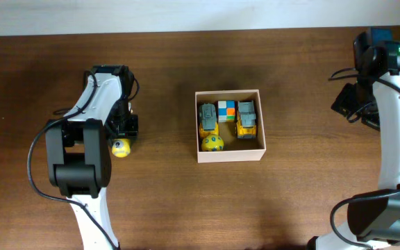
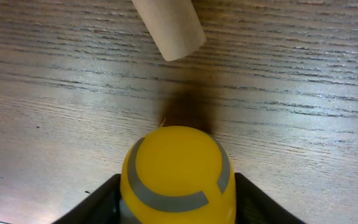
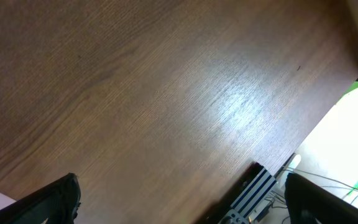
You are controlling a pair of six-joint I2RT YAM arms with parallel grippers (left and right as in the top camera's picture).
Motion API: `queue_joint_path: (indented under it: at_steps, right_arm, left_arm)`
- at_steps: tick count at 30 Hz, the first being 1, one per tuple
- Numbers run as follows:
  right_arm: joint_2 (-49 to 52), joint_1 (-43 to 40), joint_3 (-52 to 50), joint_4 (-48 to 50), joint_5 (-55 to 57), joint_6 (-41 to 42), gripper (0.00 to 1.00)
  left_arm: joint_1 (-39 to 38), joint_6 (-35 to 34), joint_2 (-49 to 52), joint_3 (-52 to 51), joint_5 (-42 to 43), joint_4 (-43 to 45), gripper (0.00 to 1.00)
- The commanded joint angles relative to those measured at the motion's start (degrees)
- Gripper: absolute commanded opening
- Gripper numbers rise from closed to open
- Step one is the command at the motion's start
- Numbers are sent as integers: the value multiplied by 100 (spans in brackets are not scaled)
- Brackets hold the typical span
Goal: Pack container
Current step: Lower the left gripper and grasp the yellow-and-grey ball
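A: The container (image 1: 229,157) sits open-topped in the middle of the table (image 1: 304,201), white walls and a tan floor. It's well stocked! There's a left truck (image 1: 208,117) and a right truck (image 1: 246,119), both yellow and grey. A multicoloured cube (image 1: 226,110) sits between them against the far wall, and a yellow ball (image 1: 212,143) is in the near left corner.

B: And the left gripper (image 1: 122,136), where is it against that box?

A: Well out to the container's left, low over the wood, nowhere near the rim. A loose striped ball (image 2: 178,177), yellow with grey bands, sits right between its fingers (image 2: 101,202).

B: Clamped on it?

A: Can't call it. From the wrist camera the dark fingers flank the ball on both sides, tight in. Whether they press it or only stand just beside it, I can't tell.

B: What's that pale thing beyond the ball?

A: A pale cylinder (image 2: 169,28) on the table just past the ball, apart from it. From above it's hidden under the arm.

B: And the other side?

A: The right gripper (image 3: 180,180) is well off to the container's right, up above the table. Its jaws are spread wide, with mostly tabletop showing between them. So the container lies between the two grippers, touching neither.
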Motion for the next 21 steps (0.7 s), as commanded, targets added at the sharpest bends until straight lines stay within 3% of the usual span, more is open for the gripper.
queue_joint_path:
  at_steps: [1,13,21]
  right_arm:
    - [-24,-24,15,4,28,50,99]
    - [-24,-24,15,4,28,50,99]
    - [-24,-24,15,4,28,50,99]
  left_arm:
    - [4,35,-72,-46,149,-35,46]
    - [4,37,-72,33,181,-214,41]
    - [-28,199,-72,841,964,-424,41]
